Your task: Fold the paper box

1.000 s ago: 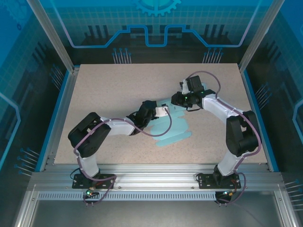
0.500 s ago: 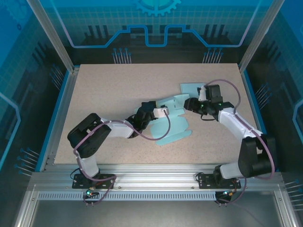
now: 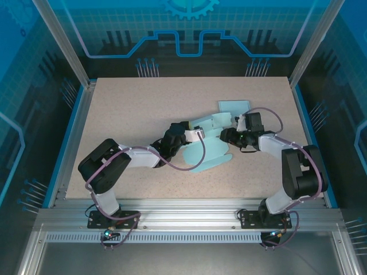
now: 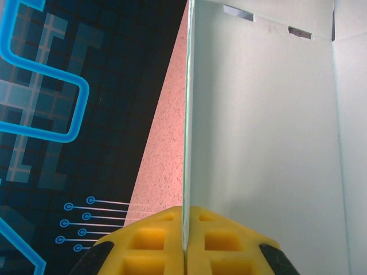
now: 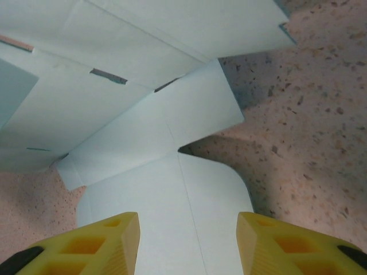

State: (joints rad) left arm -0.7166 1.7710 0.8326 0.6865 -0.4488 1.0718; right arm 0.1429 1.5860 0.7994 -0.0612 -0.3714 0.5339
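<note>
The paper box (image 3: 213,153) lies mostly flat just right of centre on the table (image 3: 132,114). Its long axis runs from lower left to upper right in the overhead frame, and one panel is lifted at its upper left edge. We see that panel edge-on from the left wrist, a thin sheet (image 4: 269,143) standing straight up out of the left gripper (image 4: 184,220), whose yellow fingers are pinched tight on it. In the overhead view the left gripper (image 3: 192,133) sits at the box's upper left. The right gripper (image 3: 225,136) faces it from the box's right side, close by and pointing left. From the right wrist, the right gripper (image 5: 188,223) stands about half open with nothing between its fingers. The box's loose flaps (image 5: 166,189) spread directly ahead and below. We judge the free right arm the nearer one to those flaps, so any fold would come from the right, against the left arm's hold.
</note>
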